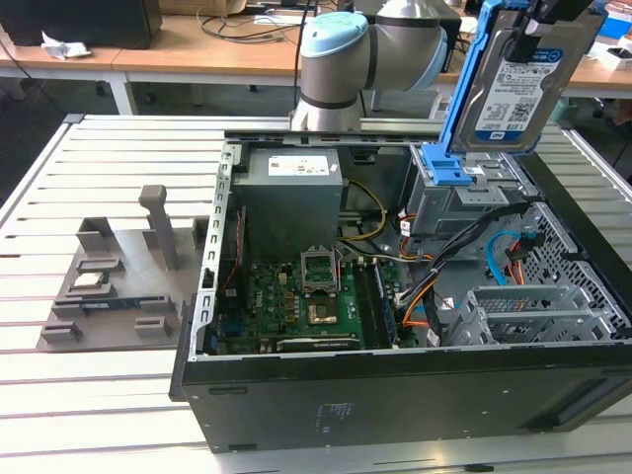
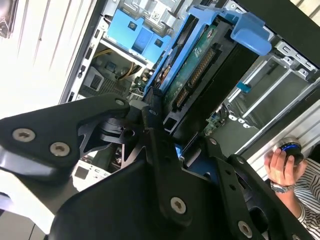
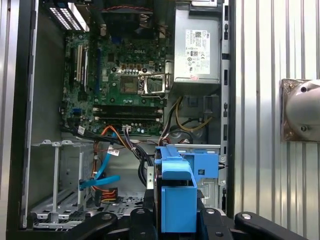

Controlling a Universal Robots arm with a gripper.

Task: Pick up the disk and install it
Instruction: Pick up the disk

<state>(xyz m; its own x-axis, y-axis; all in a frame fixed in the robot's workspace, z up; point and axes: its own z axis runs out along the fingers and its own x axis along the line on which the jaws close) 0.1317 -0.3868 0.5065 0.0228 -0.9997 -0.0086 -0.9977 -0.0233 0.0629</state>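
The disk hangs upright above the open computer case, label facing the exterior camera, its blue carrier frame along the edges. My gripper is shut on its upper end. Directly under the disk's lower edge sits the grey drive bay with a blue carrier. In the second wrist view the disk shows edge-on with its green board, clamped between the black fingers. In the first wrist view the disk's blue frame stands between the fingers, over the blue bay.
The case lies open on a slatted table, holding a grey power supply, motherboard, loose cables and a cage. A grey fixture stands on the exterior view's left. A person's hand rests beside the case.
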